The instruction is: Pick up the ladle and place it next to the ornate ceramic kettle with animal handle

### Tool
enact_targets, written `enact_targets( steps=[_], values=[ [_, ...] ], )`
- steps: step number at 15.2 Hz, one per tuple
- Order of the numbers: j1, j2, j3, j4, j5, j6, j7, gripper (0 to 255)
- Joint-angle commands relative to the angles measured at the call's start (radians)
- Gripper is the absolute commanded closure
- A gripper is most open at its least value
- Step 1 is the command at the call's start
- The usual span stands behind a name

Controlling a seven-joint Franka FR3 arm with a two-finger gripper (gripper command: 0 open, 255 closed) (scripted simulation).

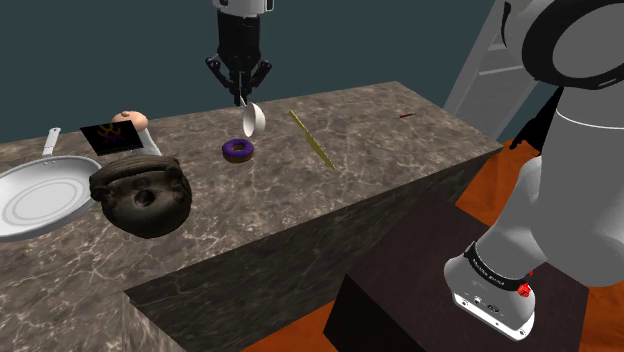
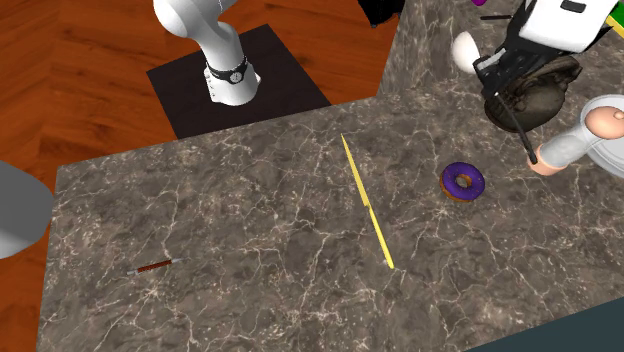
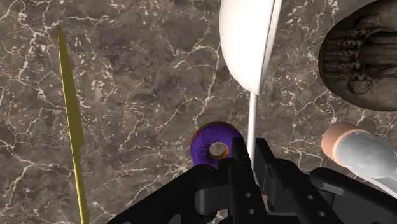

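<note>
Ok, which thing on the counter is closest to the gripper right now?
The purple doughnut, lying just below the gripper that holds the white ladle. The yellow stick and the dark kettle sit farther out, one on each side.

So the white ladle [image 1: 252,119] is hanging in the air, thin handle pinched in the black gripper [image 1: 240,96] with its bowl dangling below, well apart from the lumpy, carved-looking dark brown kettle [image 1: 142,196] sitting on the counter [image 1: 400,140] toward the shoulder view's left.
</note>
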Motion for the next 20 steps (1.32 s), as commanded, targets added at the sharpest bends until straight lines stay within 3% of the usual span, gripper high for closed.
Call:
enact_targets(
  steps=[1,20],
  values=[
    [0.0,-0.002,0.0,-0.029,0.0,0.027,-0.002,255],
    [0.001,0.009,0.001,-0.268,0.007,0.277,-0.024,255]
  ],
)
